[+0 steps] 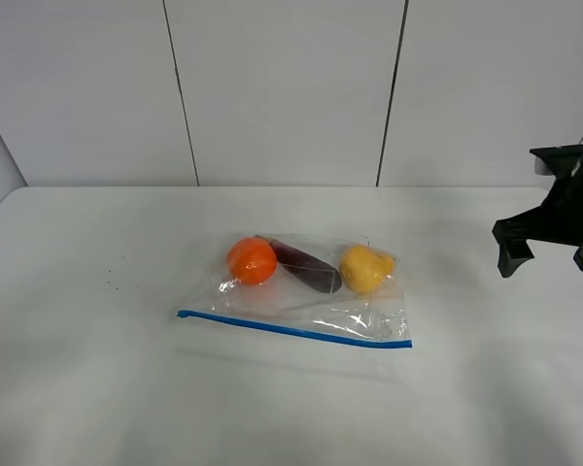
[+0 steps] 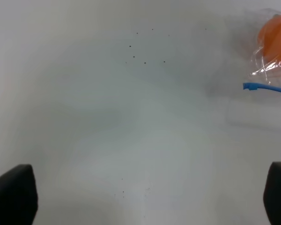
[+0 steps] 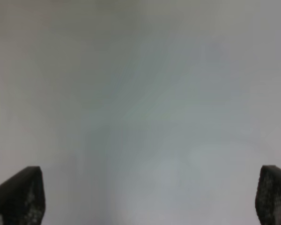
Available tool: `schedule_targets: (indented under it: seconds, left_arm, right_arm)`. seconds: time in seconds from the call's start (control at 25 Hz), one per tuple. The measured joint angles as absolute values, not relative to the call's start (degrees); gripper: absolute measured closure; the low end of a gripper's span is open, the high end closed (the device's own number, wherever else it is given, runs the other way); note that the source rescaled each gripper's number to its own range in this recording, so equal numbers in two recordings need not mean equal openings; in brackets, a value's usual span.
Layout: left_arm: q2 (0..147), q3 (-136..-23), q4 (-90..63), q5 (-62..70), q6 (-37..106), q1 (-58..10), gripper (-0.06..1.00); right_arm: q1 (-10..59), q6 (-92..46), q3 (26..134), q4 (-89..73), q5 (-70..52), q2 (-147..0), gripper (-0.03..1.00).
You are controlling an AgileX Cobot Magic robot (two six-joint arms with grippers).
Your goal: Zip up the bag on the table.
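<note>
While bag [image 1: 301,291] lies flat mid-counter [image 1: 97,388], blue zipper strip [image 1: 293,328] along its near edge, we see both jaws spread wide, holding nothing. Right gripper [image 1: 549,248] hangs well right of bag. Left gripper [image 2: 150,201] hovers over bare counter, bag corner near.

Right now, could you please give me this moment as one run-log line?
clear plastic zip bag with blue zipper strip: flat on white table, untouched | left tool: open, empty | right tool: open, empty
</note>
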State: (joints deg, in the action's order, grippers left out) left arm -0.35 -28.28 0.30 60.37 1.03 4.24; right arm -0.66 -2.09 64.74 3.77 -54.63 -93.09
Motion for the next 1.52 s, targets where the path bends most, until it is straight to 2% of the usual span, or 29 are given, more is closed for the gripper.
schedule_targets:
  seconds: [0.32, 0.56, 1.16, 1.52]
  left_arm:
    - [-0.3, -28.3, 0.3, 60.5, 1.0, 4.2, -0.06]
    - [-0.3, -28.3, 0.3, 60.5, 1.0, 4.2, -0.06]
    - [-0.3, -28.3, 0.3, 60.5, 1.0, 4.2, -0.06]
    - [-0.3, -28.3, 0.3, 60.5, 1.0, 4.2, -0.06]
  right_arm:
    - [-0.7, -3.6, 48.2, 3.9, -47.3, -72.8, -0.03]
    - [-0.7, -3.6, 39.9, 3.6, -47.4, -57.2, -0.03]
    - [-0.7, -3.6, 29.8, -0.7, -51.2, -23.5, -0.03]
    - [-0.7, -3.6, 29.8, -1.7, -54.6, -14.7, -0.03]
